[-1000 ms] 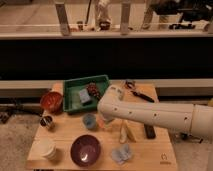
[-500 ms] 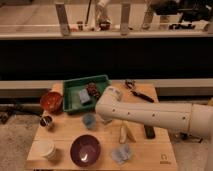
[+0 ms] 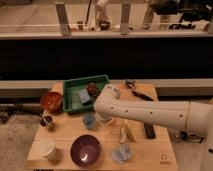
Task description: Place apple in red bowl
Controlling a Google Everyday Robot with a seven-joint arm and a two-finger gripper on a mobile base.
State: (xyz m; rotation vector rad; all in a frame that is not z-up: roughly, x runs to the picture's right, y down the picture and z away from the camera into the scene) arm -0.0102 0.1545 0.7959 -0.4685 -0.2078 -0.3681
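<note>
A small dark metal cup stands on the wooden table (image 3: 65, 134) near its left edge. The red bowl (image 3: 51, 101) stands just behind it at the table's left rear, with nothing in it. My white arm reaches in from the right across the middle of the table. The gripper (image 3: 103, 118) is at the arm's left end, mostly hidden under it, next to a small blue cup (image 3: 89, 120). It is right at the small orange apple, but I cannot see whether it holds it.
A green tray (image 3: 85, 80) with a sponge and a brown item stands at the rear. A dark purple bowl (image 3: 85, 149) and a white cup (image 3: 48, 148) stand at the front. A pale wedge (image 3: 126, 133), crumpled blue packet (image 3: 121, 153) and black tools (image 3: 136, 91) lie to the right.
The arm's end has crept slightly left and down toward the blue cup. The metal cup and the bowls have not moved.
</note>
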